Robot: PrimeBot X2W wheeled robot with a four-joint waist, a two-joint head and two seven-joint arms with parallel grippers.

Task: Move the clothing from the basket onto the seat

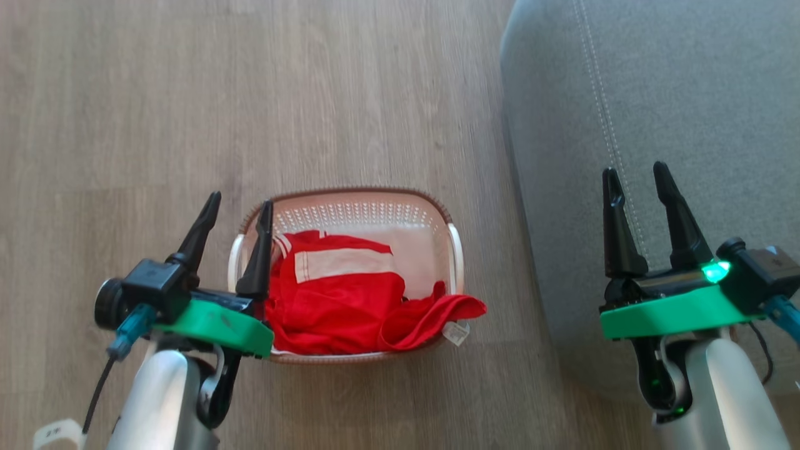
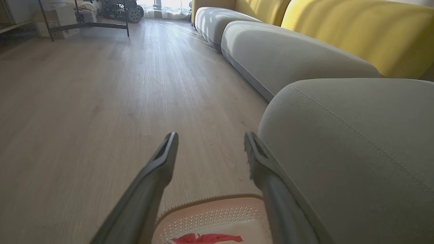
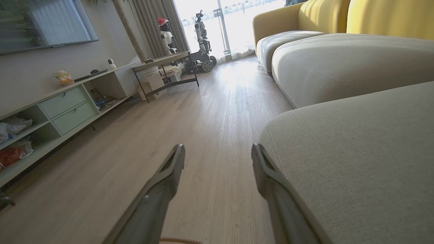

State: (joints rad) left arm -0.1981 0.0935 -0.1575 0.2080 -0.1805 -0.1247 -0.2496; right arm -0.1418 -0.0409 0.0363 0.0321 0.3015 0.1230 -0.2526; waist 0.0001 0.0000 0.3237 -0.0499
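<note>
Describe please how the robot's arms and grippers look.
The left gripper and right gripper each have two long black tapering fingers on a black block, above a bright green plate and a pale silvery forearm. The left carries a blue plug with a dark cable; the right shows a glowing green light.

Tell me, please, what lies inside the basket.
Red clothing with a white panel fills most of the basket; one piece hangs over its rim. Anything beneath the clothing is covered.
</note>
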